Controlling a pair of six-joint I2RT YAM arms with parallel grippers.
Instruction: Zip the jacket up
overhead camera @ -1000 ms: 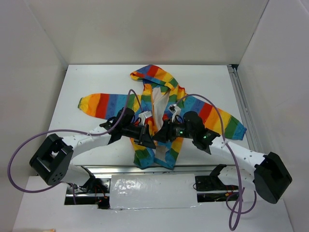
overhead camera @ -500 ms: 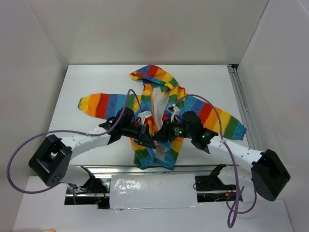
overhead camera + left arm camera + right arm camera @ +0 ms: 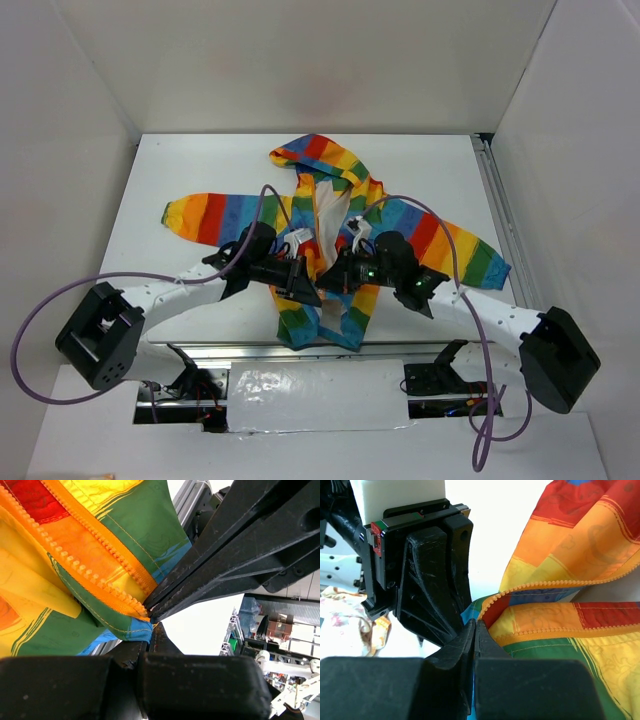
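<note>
The rainbow-striped jacket (image 3: 420, 235) lies spread on the white table, hood at the back, its front open with the white lining showing. Both grippers meet at the lower front. My left gripper (image 3: 312, 292) is shut on the blue-trimmed hem corner (image 3: 136, 630), where the orange zipper (image 3: 95, 577) ends. My right gripper (image 3: 330, 283) faces it, almost touching. In the right wrist view its jaws (image 3: 476, 624) are shut, with the other zipper edge (image 3: 540, 586) running down into their tips and blue fabric showing on the far side. The zipper's slider is not visible.
The jacket's sleeves stretch left (image 3: 205, 215) and right. A metal rail (image 3: 500, 210) runs along the table's right side and another (image 3: 230, 352) along the near edge. White walls stand on three sides. Purple cables loop from both arms.
My right gripper's jaws have closed at the zipper edge. The left gripper keeps its hold on the hem corner. Both arms have barely shifted.
</note>
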